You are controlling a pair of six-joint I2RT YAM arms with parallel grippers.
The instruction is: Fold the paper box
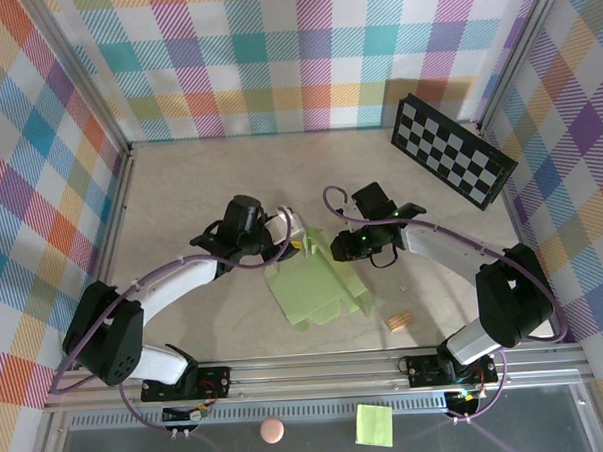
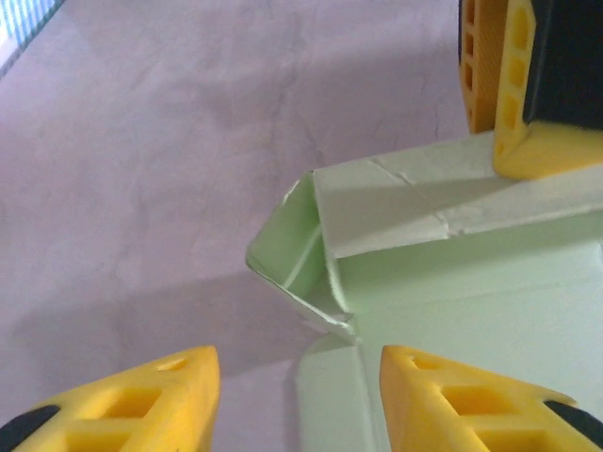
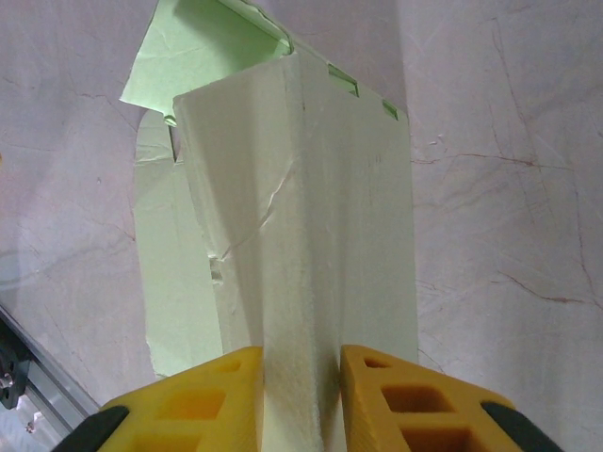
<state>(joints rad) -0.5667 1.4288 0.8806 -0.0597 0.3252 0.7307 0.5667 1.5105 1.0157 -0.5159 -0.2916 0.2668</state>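
Your right gripper (image 3: 301, 363) pinches a raised flap of the paper box (image 1: 319, 290), which lies on the table (image 1: 180, 191) between both grippers; your left gripper (image 2: 297, 356) hovers, fingers apart, at its corner.

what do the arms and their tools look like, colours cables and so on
Both arms are alike: the left arm and right arm have white links between bulky black joints, with a thin purple cable looping along each. The left tool and right tool carry yellow wedge-shaped fingers with rectangular cut-outs and black patches near their bases.
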